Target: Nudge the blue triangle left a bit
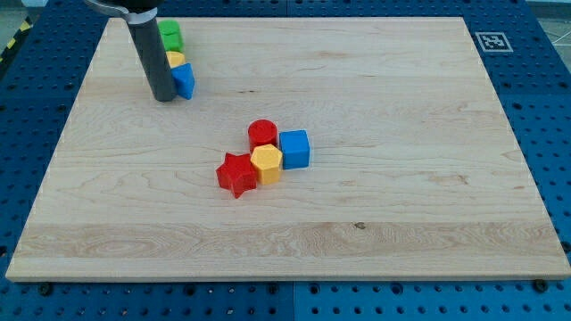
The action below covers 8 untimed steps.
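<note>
The blue triangle (184,79) lies near the view's top left on the wooden board (375,214). My tip (163,98) rests on the board at the triangle's left side, touching or nearly touching it; the dark rod hides part of it. A yellow block (176,59) sits just above the blue triangle, and a green block (169,37) above that, both partly hidden by the rod.
A cluster sits near the board's middle: a red cylinder (261,133), a blue cube (295,149), a yellow hexagon (267,163) and a red star (236,174). A marker tag (492,40) lies off the board's top right corner.
</note>
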Motion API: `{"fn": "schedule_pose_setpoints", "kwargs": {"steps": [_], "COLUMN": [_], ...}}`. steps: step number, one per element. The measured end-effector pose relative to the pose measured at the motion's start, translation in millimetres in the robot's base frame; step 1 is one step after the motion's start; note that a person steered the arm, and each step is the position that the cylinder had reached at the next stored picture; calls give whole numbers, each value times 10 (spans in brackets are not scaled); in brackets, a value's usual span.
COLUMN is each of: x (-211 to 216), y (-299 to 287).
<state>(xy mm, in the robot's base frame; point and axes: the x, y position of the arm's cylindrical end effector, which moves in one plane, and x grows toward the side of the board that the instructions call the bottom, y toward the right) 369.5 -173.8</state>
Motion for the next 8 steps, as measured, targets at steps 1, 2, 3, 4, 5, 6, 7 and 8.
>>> {"fn": "schedule_pose_setpoints", "kwargs": {"steps": [1, 2, 3, 4, 5, 6, 7, 8], "x": [32, 238, 285, -8, -75, -75, -80, -80], "y": [108, 440, 738, 763, 763, 762, 691, 604]}}
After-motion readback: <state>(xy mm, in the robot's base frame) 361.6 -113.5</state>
